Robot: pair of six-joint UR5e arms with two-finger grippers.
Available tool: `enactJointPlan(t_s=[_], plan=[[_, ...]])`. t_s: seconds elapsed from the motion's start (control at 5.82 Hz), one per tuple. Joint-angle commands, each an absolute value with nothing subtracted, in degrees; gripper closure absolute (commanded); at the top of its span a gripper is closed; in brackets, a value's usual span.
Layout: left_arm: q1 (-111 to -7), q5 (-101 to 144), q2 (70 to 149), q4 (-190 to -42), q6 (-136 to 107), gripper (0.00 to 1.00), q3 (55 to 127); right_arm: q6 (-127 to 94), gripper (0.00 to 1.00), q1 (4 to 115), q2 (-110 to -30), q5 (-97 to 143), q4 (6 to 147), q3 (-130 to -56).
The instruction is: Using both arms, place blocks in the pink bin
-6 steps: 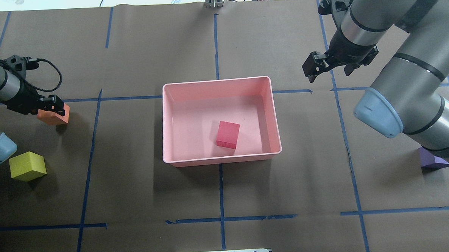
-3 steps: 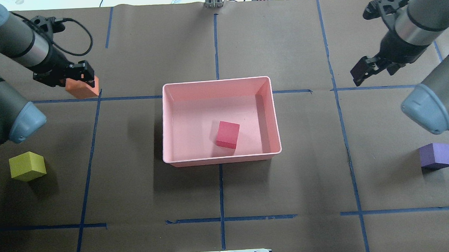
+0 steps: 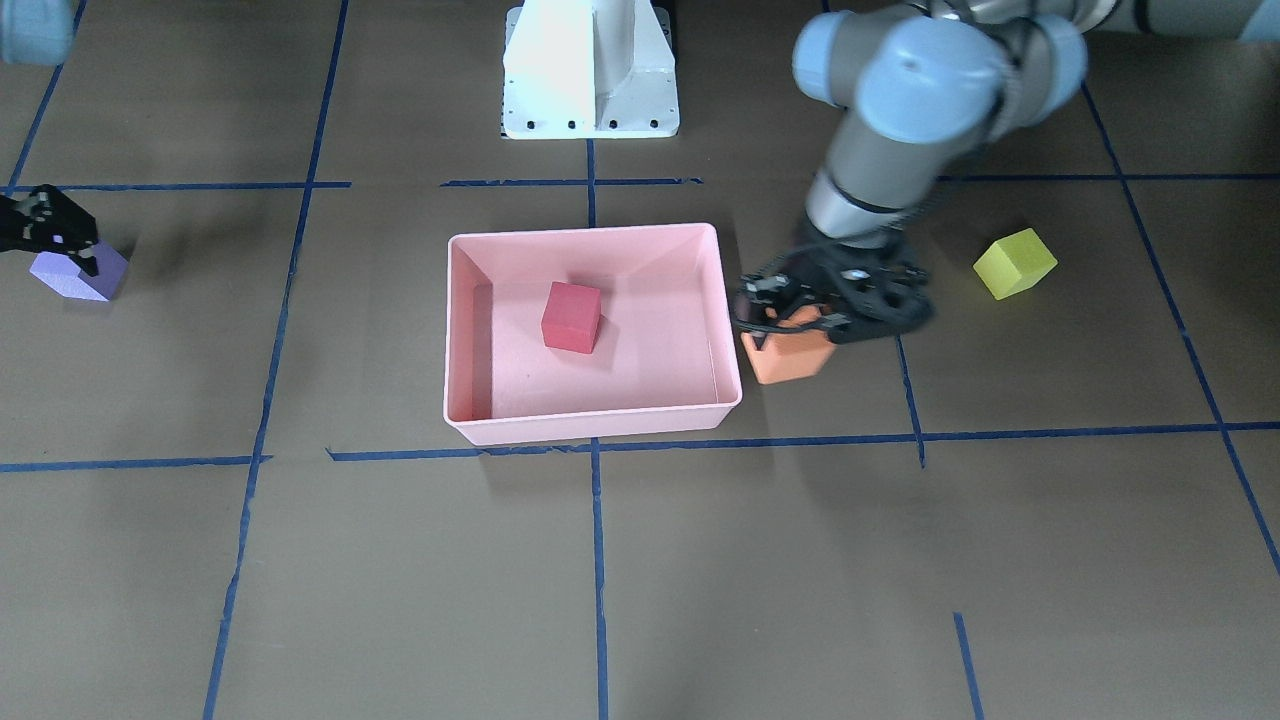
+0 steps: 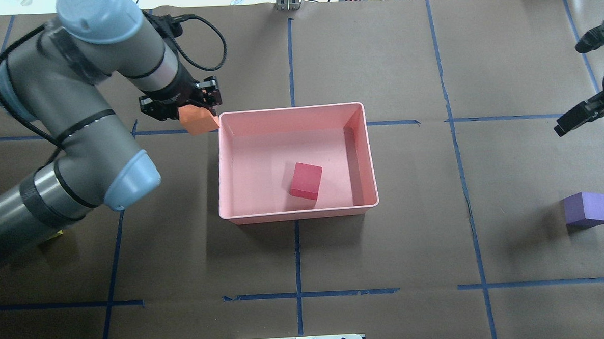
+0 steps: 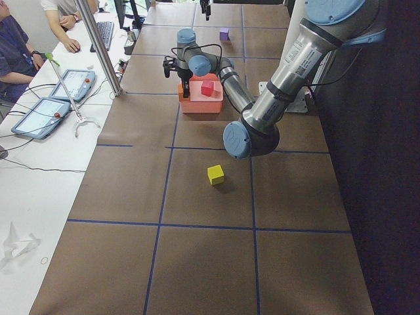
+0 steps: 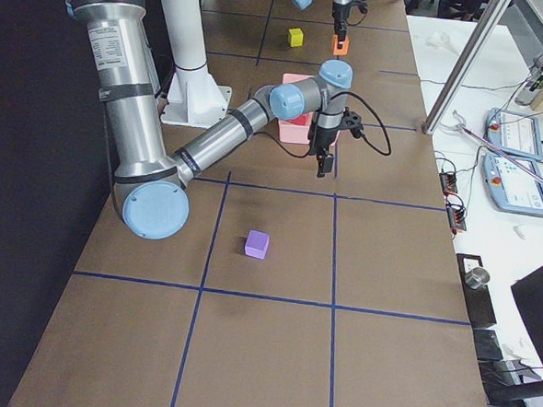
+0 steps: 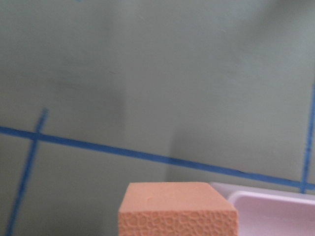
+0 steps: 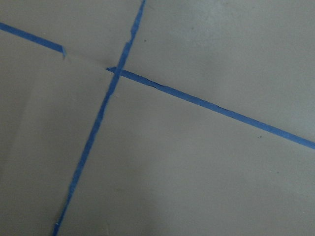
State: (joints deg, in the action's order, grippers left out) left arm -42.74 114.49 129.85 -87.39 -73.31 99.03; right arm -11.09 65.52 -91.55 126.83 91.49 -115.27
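Note:
My left gripper [image 4: 200, 108] is shut on the orange block [image 4: 199, 122] and holds it off the table just outside the far left corner of the pink bin [image 4: 291, 109]. The orange block [image 7: 177, 209] fills the bottom of the left wrist view, with the bin's corner [image 7: 275, 209] beside it. The red block [image 4: 306, 180] lies inside the bin. The purple block [image 4: 587, 209] sits on the table at the right. The yellow-green block [image 3: 1014, 263] sits on the robot's left, hidden under the left arm in the overhead view. My right gripper [image 4: 582, 115] is open and empty, far of the purple block.
Brown paper with blue tape lines [image 4: 289, 53] covers the table. The white robot base [image 3: 590, 70] stands at the table's near edge. Operators with tablets [image 5: 46, 111] sit along the far side. The right wrist view shows only paper and tape [image 8: 197, 101].
My left arm has lifted the orange block off the table and carried it right to the bin's far left corner. My right arm has swung right, away from the bin.

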Motion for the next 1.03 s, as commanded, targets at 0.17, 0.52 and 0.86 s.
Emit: enactJointPlan(t_s=[0.17, 0.52, 0.86], plan=[[-36.21, 108.46, 133.33, -85.87, -76.38, 0.0, 98.78, -14.99, 0.0, 66.27, -109.47, 126.92, 71.49, -114.26], [-36.21, 108.54, 133.24, -85.87, -76.38, 0.0, 99.32, -36.2, 0.0, 65.57, -111.44, 125.77, 53.19, -107.97], [-36.21, 108.54, 133.24, -85.87, -76.38, 0.0, 99.58, -50.82, 0.0, 56.14, -110.92, 118.87, 45.46, -105.12]])
